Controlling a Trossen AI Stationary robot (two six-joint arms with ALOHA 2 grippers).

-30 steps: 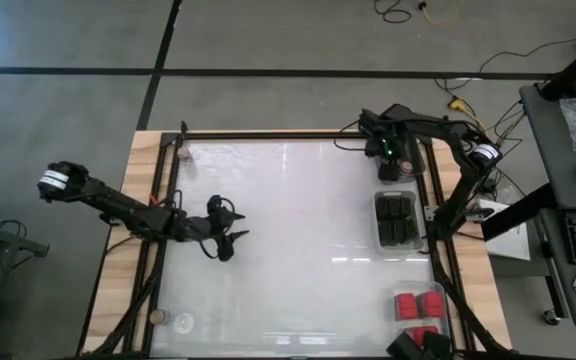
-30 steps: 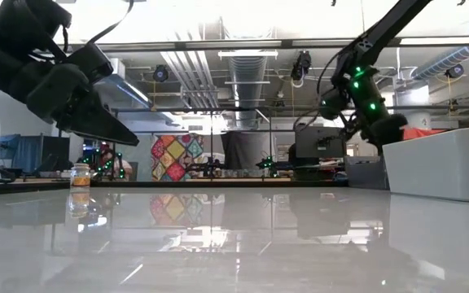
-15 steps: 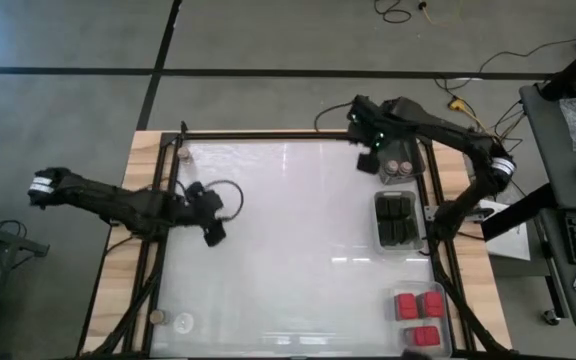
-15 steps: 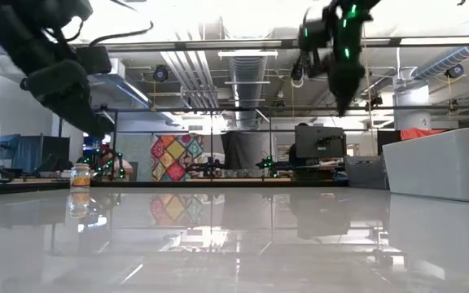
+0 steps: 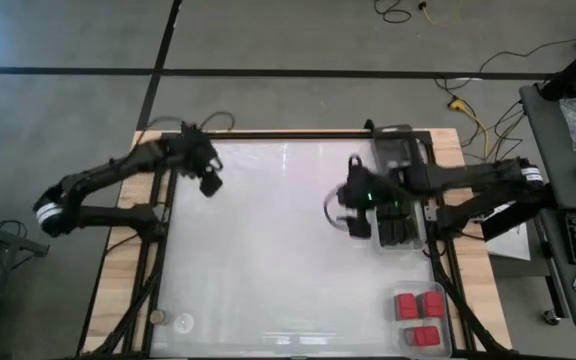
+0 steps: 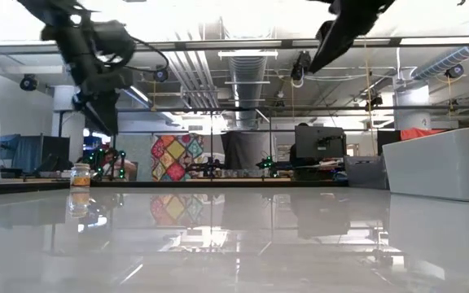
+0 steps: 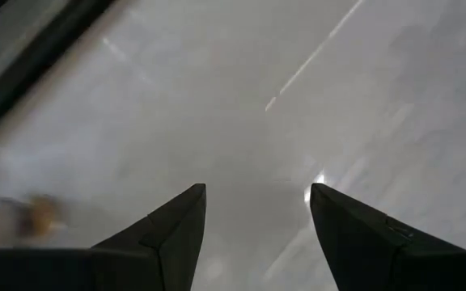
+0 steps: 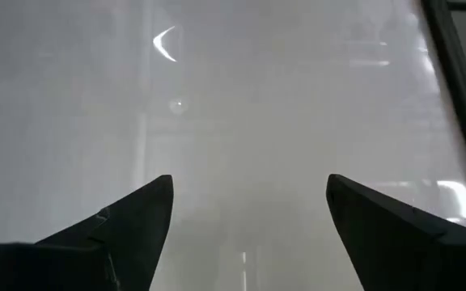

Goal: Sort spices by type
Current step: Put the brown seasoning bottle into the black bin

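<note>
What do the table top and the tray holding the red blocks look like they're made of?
White glossy table top: probably laminate or coated board, since it mirrors ceiling lights. Clear rectangular tray around the red rectangular blocks: likely transparent plastic, as the surface shows through its walls.

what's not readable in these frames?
- Far-right tray, high view: contents too dim to make out.
- Dark blocks' tray, high view: the right gripper and arm overlap it, so no block count.
- Near-left jars, high view: too small to count.
- Smear, left wrist view: blurred and cut by the left gripper; possibly a jar.
</note>
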